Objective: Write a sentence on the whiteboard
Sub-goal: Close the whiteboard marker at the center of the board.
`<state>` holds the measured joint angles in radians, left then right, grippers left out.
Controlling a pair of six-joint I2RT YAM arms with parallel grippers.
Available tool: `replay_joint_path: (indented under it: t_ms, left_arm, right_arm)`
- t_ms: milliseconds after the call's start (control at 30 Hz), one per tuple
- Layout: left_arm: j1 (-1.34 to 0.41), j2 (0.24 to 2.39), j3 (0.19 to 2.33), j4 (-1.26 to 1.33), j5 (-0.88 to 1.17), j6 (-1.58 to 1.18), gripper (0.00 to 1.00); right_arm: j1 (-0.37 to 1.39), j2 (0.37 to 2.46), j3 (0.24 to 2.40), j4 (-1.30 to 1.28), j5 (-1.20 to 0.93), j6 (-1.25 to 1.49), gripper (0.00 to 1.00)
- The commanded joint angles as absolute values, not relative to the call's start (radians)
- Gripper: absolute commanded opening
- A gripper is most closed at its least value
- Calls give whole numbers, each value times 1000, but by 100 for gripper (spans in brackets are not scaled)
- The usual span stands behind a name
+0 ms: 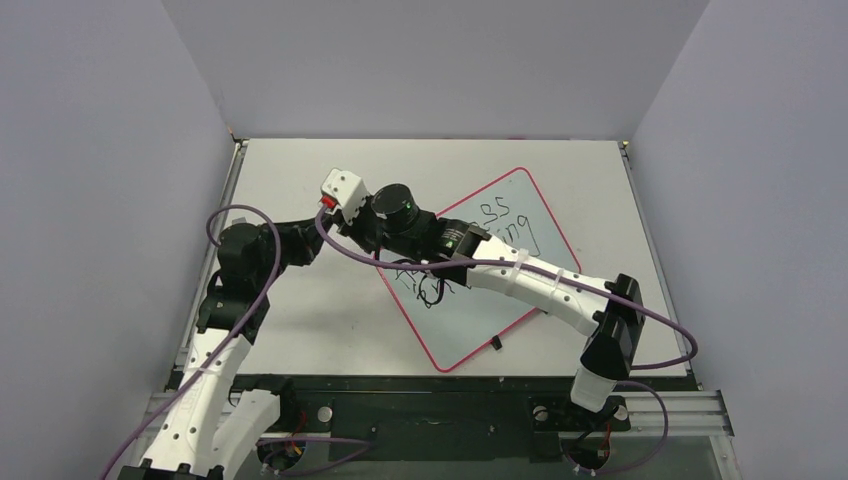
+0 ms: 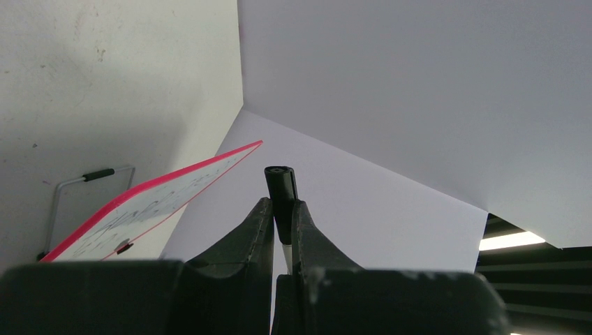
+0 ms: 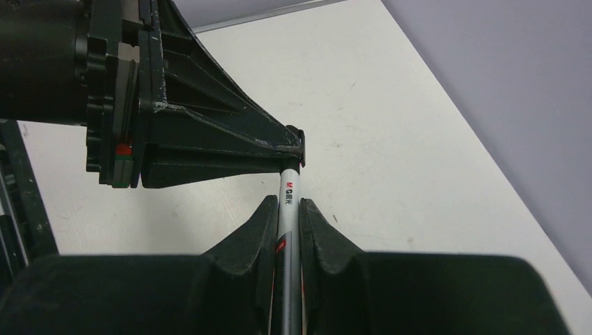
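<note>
Looks like recapping. Gripping white plastic marker barrel [image 3: 289,185] in right hand [image 3: 288,206], pinching its black cap [image 2: 281,188] in left hand [image 2: 282,204], over left edge of red-rimmed white rectangular whiteboard [image 1: 462,325] lying centre-right on surface [image 1: 290,170], black handwritten sentence [image 1: 508,226] on it. Next: push straight, keep aligned.

Both arms combine white moulded link shells [image 1: 215,400] with black cylindrical joint housings [image 1: 240,250]. The left arm [image 1: 225,330] occupies the lower left of the overhead view, the right arm [image 1: 545,285] the lower right. A purple cable [image 1: 672,332] loops along each, strapped with white ties [image 1: 520,262]. The right pincer [image 3: 287,209] has matte black, tapered fingers [image 3: 255,234] with scuffed edges.
</note>
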<state>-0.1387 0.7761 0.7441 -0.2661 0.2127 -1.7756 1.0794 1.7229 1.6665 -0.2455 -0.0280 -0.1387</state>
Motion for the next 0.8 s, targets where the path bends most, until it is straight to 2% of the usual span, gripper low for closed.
replay_joint_path:
  t_ms: [0,167,367,567,767]
  left_arm:
    - [-220,752,846,-154,388,-1709,0]
    - [-245,749,865,-174,355,-1689,0]
    - [-276,749,872,-173,319,-1680,0]
    - [-302,747,871,-172,285,-1681,0]
    - [-313,735,863,-168,259,-1688,0]
  right_arm:
    - [1106,1796,1694,-286,-42,-225,0]
    - [1088,1820,1730,-274,26,-97,0]
    - [1054,1837,1771,-276,84,229,0]
    - [979,1817,1721,-191,-42,581,0]
    - [957,1807,1683,-137,-86,650,0]
